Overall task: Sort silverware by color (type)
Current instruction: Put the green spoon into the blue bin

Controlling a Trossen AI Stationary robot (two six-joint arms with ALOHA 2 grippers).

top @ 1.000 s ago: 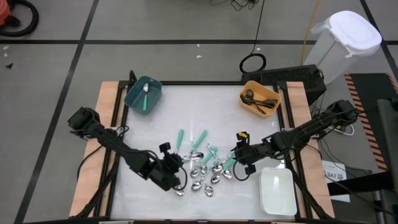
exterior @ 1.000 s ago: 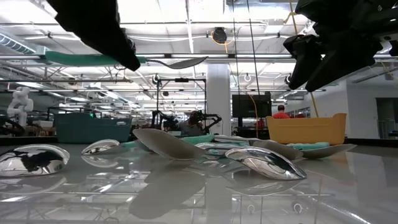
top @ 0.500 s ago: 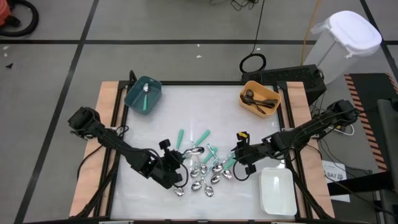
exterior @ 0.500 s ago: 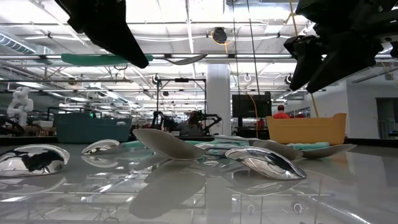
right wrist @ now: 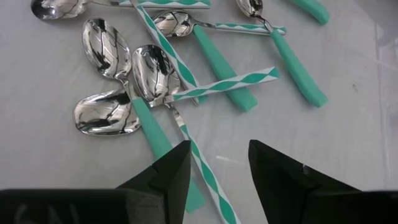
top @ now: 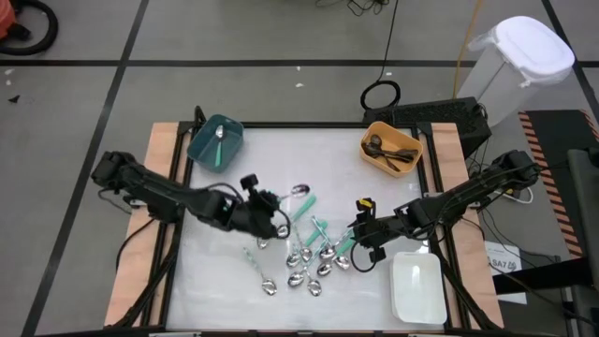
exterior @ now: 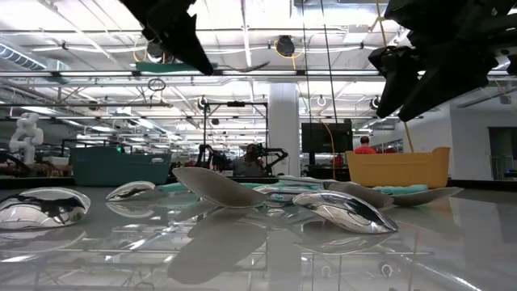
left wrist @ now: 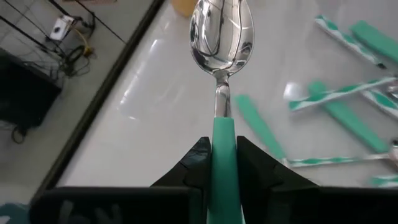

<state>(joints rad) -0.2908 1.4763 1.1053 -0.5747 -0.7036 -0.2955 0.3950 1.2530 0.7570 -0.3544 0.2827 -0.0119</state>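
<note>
A white bench [top: 215, 271] seen from above, with two dark robot arms reaching in from either side. The left claw [top: 271, 208] is raised above the middle of the bench, closed tight on the teal handle of a spoon [left wrist: 222, 74]; the shiny bowl sticks out well beyond the fingertips, and in the low view the spoon hangs high over the surface. The right claw [top: 360, 245] hovers near the right edge of a loose pile of spoons [top: 314, 257], its fingers spread apart and holding nothing. From its wrist camera, spoons with plain teal handles and striped teal-and-white handles lie crossed over one another.

A teal bin [top: 215, 142] at the back left corner already holds one spoon. An orange bin [top: 391, 148] at the back right holds dark utensils. A white bin [top: 416, 285] sits at the front right.

Likely risks: the held spoon is gripped only by its smooth handle, so it could pivot or slip during the carry towards a bin. It could also catch on a bin rim and land outside. The overlapping pile may shift if the right claw comes down on crossed handles.
</note>
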